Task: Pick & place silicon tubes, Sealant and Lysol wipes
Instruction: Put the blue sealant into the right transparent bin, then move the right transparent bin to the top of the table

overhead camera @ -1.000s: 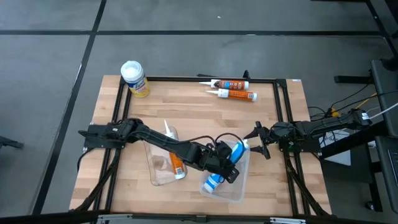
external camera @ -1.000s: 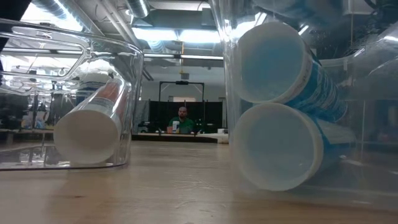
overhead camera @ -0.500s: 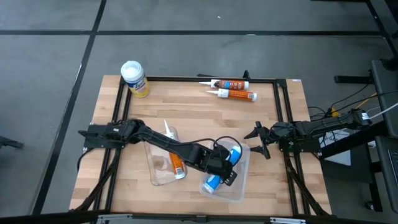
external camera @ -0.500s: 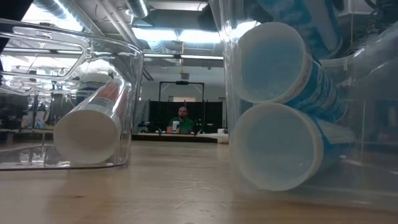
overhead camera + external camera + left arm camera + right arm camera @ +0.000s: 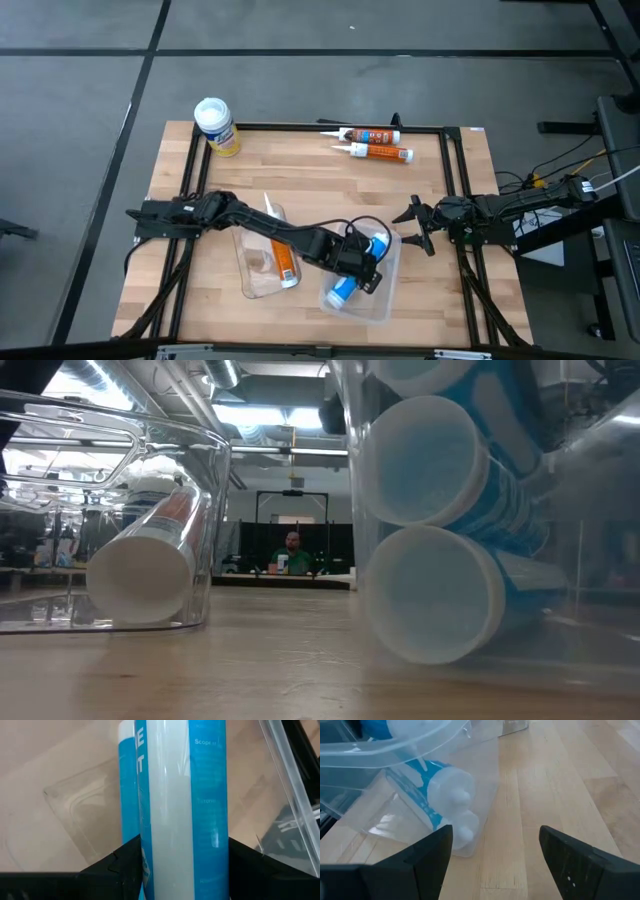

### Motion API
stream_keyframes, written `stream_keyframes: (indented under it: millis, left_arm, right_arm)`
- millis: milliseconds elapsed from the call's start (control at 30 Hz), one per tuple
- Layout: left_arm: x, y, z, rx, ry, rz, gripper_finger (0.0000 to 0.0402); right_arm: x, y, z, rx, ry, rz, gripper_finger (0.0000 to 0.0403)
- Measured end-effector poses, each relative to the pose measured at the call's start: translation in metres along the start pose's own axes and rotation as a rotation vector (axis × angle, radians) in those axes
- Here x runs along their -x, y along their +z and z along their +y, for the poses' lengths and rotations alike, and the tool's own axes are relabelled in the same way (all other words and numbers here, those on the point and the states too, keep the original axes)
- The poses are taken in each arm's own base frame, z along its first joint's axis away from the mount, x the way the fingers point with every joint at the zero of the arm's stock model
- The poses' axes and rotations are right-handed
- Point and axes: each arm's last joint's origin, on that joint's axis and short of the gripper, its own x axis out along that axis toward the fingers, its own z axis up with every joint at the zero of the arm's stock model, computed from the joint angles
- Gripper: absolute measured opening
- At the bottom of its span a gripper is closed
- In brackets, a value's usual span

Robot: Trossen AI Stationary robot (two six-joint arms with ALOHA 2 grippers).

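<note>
My left gripper [image 5: 362, 262] is clamped around a blue tube [image 5: 182, 805], which stands between my two fingers [image 5: 112, 870] and runs straight away from my wrist. I hold it over the clear bin [image 5: 388, 300] nearest my right arm, where other blue tubes [image 5: 430, 595] lie stacked just under my grip; one pokes out past my hand toward the table's near edge. Beside that bin, back along my forearm, a second clear bin [image 5: 250, 262] holds an orange tube [image 5: 284, 262]. The Lysol wipes [image 5: 216, 126] stand upright well away from my hand, beyond my own shoulder at the table's far corner. Two more orange tubes [image 5: 377, 143] lie at the far edge, well apart from me. My right gripper [image 5: 412, 224] waits with fingers spread, empty, just beside the blue tubes' bin.
</note>
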Motion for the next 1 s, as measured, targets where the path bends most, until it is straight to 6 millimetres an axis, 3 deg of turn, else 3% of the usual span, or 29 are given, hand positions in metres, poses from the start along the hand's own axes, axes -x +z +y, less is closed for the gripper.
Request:
stream_keyframes:
  millis: [367,500,600,1000]
  left_arm:
    - [-0.0016,0.0052,0.0034,-0.005,0.018,-0.012,0.0213]
    - [-0.0015,0.005,0.0039,-0.012,0.024,-0.011,0.0276]
    - [-0.0015,0.0057,0.0036,-0.037,0.02,-0.01,0.0299]
    - [-0.0018,0.0057,0.0037,-0.047,0.015,-0.001,0.0295]
  right_arm:
    - [0.0,0.0,0.0,0.0,0.0,0.0,0.0298]
    - [0.0,0.0,0.0,0.0,0.0,0.0,0.0298]
    - [0.0,0.0,0.0,0.0,0.0,0.0,0.0298]
    - [0.0,0.0,0.0,0.0,0.0,0.0,0.0298]
